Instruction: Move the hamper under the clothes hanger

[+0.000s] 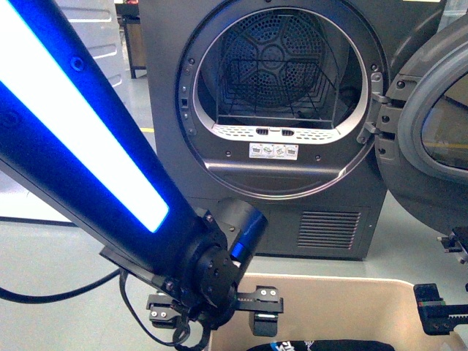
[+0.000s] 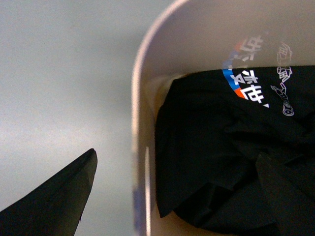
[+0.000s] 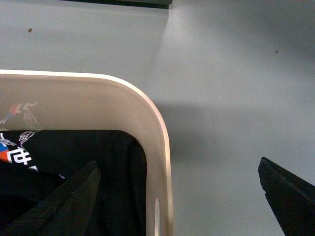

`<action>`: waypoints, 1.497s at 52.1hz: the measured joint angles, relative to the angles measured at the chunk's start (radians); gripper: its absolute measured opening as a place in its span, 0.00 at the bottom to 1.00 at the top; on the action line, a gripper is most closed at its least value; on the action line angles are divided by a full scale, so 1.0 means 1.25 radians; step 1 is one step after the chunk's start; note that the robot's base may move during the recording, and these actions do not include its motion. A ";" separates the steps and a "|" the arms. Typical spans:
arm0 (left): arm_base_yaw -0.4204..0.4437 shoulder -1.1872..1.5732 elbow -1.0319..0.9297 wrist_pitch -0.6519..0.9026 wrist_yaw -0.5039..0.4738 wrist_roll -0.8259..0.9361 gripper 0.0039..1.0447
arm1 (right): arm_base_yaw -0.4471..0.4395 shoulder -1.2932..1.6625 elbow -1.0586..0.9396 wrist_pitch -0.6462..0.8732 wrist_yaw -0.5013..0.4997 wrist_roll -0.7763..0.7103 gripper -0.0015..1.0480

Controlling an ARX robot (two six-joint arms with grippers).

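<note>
- The hamper (image 1: pixel 333 292) sat on the floor just before the open dryer (image 1: pixel 167 146), with a black T-shirt (image 2: pixel 211 147) inside. No clothes hanger was in view.
- You had the left gripper (image 2: pixel 177 152) spread astride one end wall, apparently ready to clamp.
- Your right gripper (image 3: pixel 178 161) likewise straddled the opposite rim, not yet closed, likely for a two-handed carry.

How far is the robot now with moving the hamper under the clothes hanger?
Done: nothing visible yet; the hamper stands before the dryer, a black T-shirt inside. In hand: the left gripper and right gripper, both open, straddle its opposite walls. Left: closing, then moving it; no clothes hanger is in view.
</note>
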 joint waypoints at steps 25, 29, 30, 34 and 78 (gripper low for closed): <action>-0.019 0.041 0.019 -0.010 0.002 0.000 0.94 | 0.000 0.064 0.023 0.010 0.022 -0.021 0.92; -0.019 0.041 0.019 -0.010 0.001 0.000 0.94 | 0.000 0.079 0.032 0.009 0.026 -0.021 0.92; -0.019 0.041 0.019 -0.010 0.001 0.001 0.94 | 0.000 0.083 0.034 0.008 0.027 -0.021 0.92; -0.019 0.041 0.019 -0.010 0.001 0.001 0.94 | 0.001 0.097 0.037 0.004 0.030 -0.021 0.92; -0.034 0.078 0.066 -0.103 -0.029 0.008 0.58 | 0.013 0.146 0.053 -0.015 0.033 -0.019 0.54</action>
